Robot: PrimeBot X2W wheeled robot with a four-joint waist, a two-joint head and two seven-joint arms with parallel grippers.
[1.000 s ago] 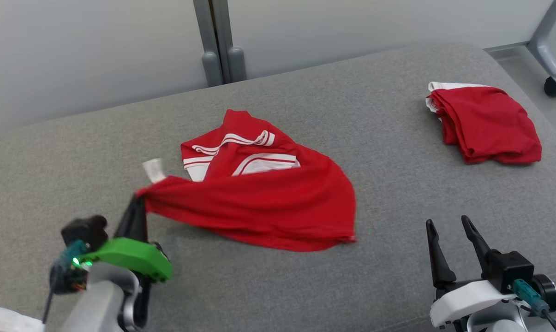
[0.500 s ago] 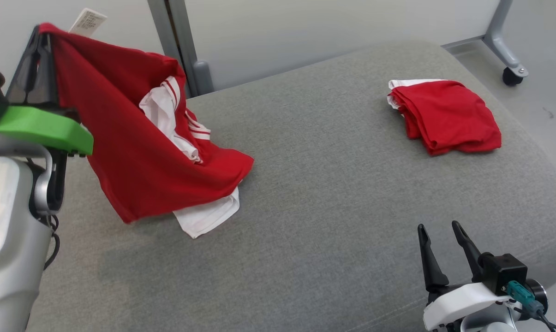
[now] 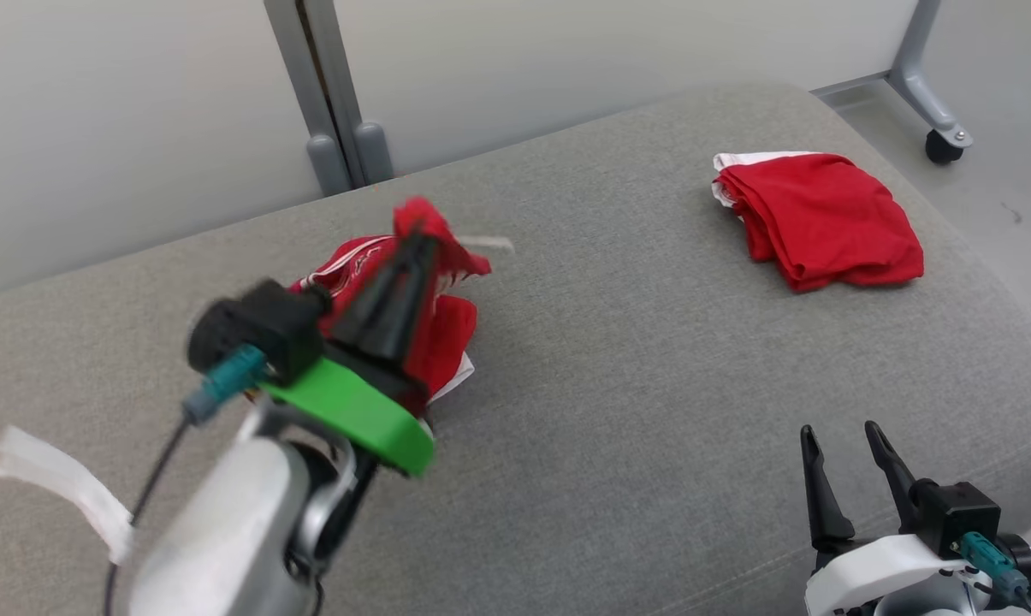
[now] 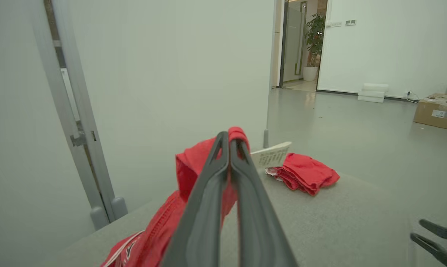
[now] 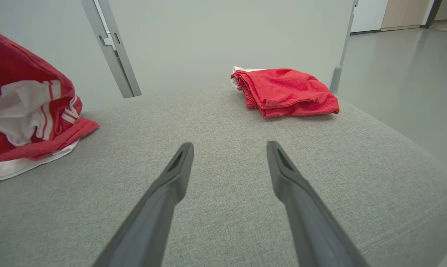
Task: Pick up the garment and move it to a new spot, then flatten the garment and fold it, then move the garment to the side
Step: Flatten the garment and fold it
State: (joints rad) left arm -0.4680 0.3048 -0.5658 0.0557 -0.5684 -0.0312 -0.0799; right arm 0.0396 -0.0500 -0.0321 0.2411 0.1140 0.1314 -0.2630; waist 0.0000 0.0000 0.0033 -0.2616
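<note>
Left pincer (image 3: pixel 423 244) is clamped tight on the bunched red-and-white garment (image 3: pixel 445 335), jaws together with a thin fold of cloth pinched at the very tips. A white care label (image 3: pixel 485 244) sticks out beside them. Landmark: the folded red pile (image 3: pixel 823 218) near the far corner of the grey table (image 3: pixel 618 393). The garment hangs well apart from that pile, to its left, with the upper part lifted and the lower hem and white lining touching the table. Right pincer (image 3: pixel 840 432) is spread wide and holds nothing, low over the table and nearer the robot than the pile. Step in hand, as I read it: carrying the garment to a new spot. The head view is blurred around the left arm, so grip detail comes from the left wrist view. To do it well: hold the pinch firm, since little cloth is caught. Lift enough that the trailing hem does not drag and bunch further. Set down on bare table well clear of the pile, hem first, drawing the cloth out flat. The right pincer is free to take a second corner.
</note>
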